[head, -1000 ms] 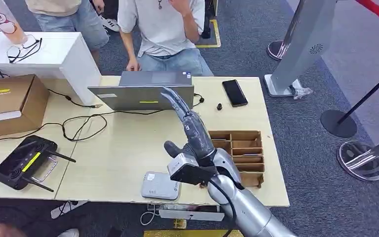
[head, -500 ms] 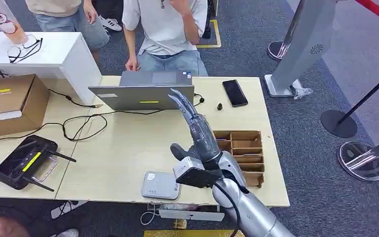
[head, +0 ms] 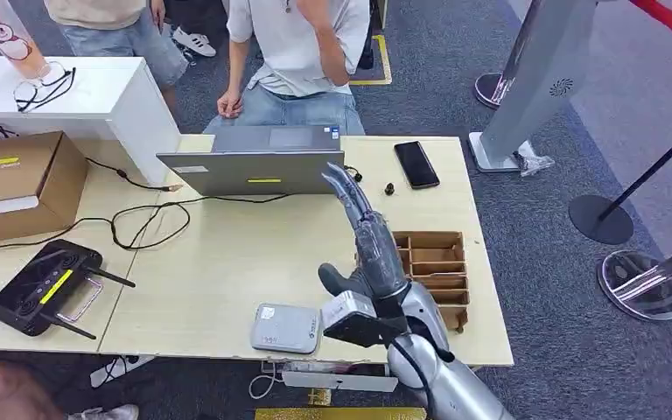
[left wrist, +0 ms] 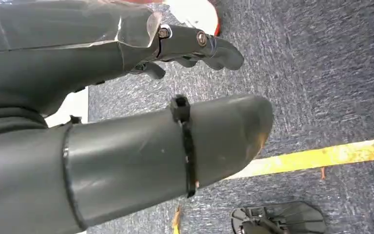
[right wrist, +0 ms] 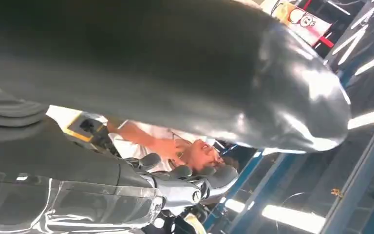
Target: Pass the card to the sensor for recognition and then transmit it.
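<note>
Grey carpet surrounds the pale wooden table (head: 227,262) you see from the head camera. On it, at the near edge, lies the sensor (head: 285,328), a flat grey-white pad with rounded corners. Just right of it, the right hand (head: 370,254) rises over the table, fingers stretched straight and apart, holding nothing. Behind the hand sits a brown cardboard tray (head: 433,262) with divided slots; whether a card lies in it you cannot tell. Farther back stand a laptop (head: 252,166) and a black phone (head: 416,164), with a seated person (head: 297,52) behind them.

Your left wrist camera shows the left hand (left wrist: 126,97) over the carpet and a yellow floor line (left wrist: 321,156), its fingers stretched out open, nothing in them.

Your right wrist camera shows the right hand's thumb and extended fingers (right wrist: 185,187), empty.
</note>
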